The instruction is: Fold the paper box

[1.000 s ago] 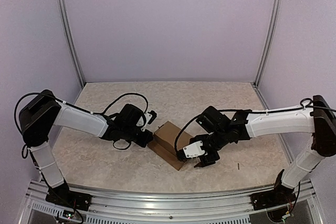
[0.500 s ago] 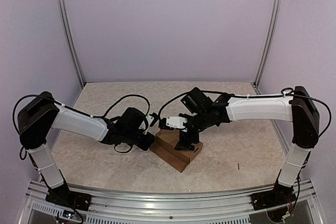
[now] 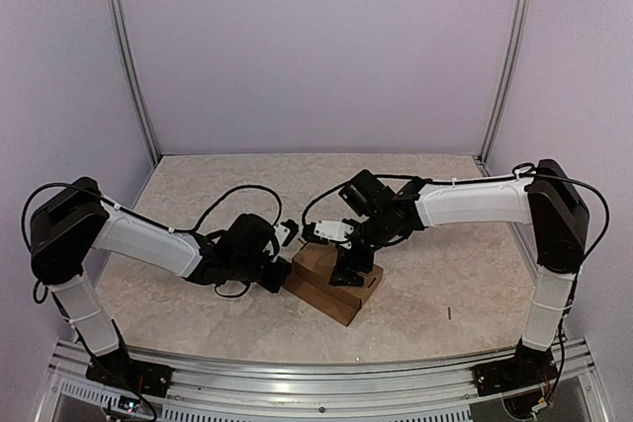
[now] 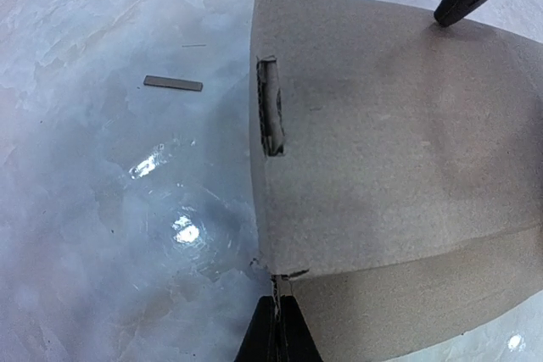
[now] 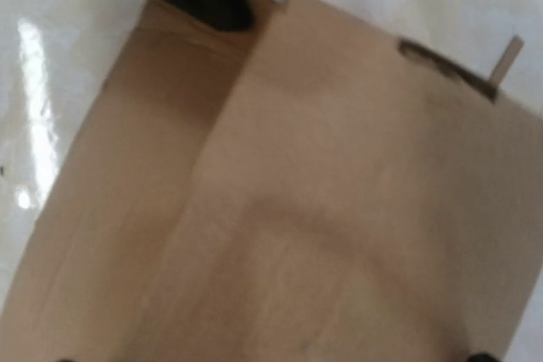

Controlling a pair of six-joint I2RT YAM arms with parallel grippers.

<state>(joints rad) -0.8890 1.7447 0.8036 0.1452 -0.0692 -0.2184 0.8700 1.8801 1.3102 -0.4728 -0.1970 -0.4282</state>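
Mid-worktop (image 3: pixel 445 205), the left claw (image 4: pixel 280 332), pressed together, touches the paper box (image 3: pixel 326 294) at its edge, the right claw (image 3: pixel 353 269) spread over it.

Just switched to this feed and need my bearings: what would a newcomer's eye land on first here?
The brown paper box stands out first, partly folded in the middle of the table. The right claw hangs open right over its top, while the left claw is shut at the box's left edge. A small cardboard strip lies loose on the table beside the box.
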